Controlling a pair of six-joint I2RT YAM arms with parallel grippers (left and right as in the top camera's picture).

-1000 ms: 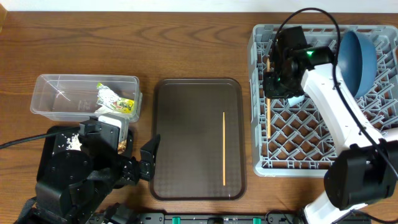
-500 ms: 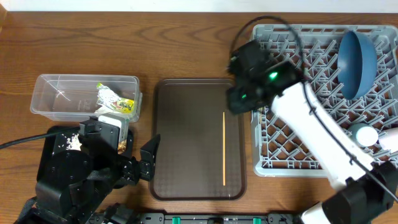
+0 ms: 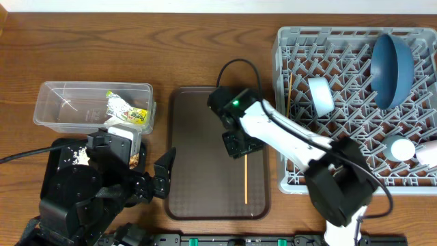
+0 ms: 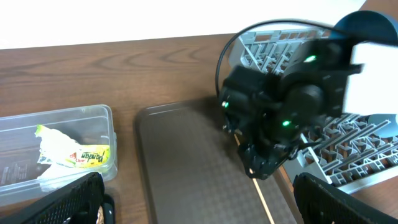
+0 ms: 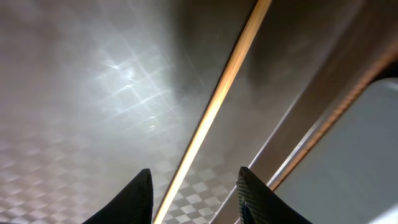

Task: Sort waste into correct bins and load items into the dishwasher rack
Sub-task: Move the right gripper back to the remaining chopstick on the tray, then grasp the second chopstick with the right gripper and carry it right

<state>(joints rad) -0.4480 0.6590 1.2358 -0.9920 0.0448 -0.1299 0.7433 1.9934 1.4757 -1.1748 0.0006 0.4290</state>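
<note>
**Overhead view, with both wrist views.** The table (image 3: 205,41) carries the grey rack (image 3: 410,183) on its right and the brown tray (image 3: 198,150) at its centre. The plate (image 3: 391,61) stands on edge among the pegs near the rack's far right corner. The clear tub (image 3: 95,85) sits at the table's left. The black tray (image 3: 60,152) lies just in front of the tub and is largely covered by the left arm.

The right hand (image 3: 240,145) hangs low over the right half of the brown tray, with its fingers apart and clamped on nothing. In the right wrist view its two fingertips (image 5: 134,199) straddle a chopstick (image 5: 217,106) that lies flat on the tray, parallel to the tray's right rim. Whether either fingertip touches the chopstick cannot be told. The left hand (image 3: 162,174) is held still high above the table, with its fingers spread and empty.

The bowl (image 3: 319,96) lies tilted on its side between pegs in the left half of the rack. The blue cup (image 3: 398,147) and a pale cup (image 3: 428,152) stand side by side near the rack's right wall.

The wrapper (image 3: 126,109), crumpled white paper with yellow-green print, lies inside the tub at its right end. A second chopstick (image 3: 289,89) lies in the rack close to its left wall. Rice (image 3: 76,156) is scattered in the black tray.
</note>
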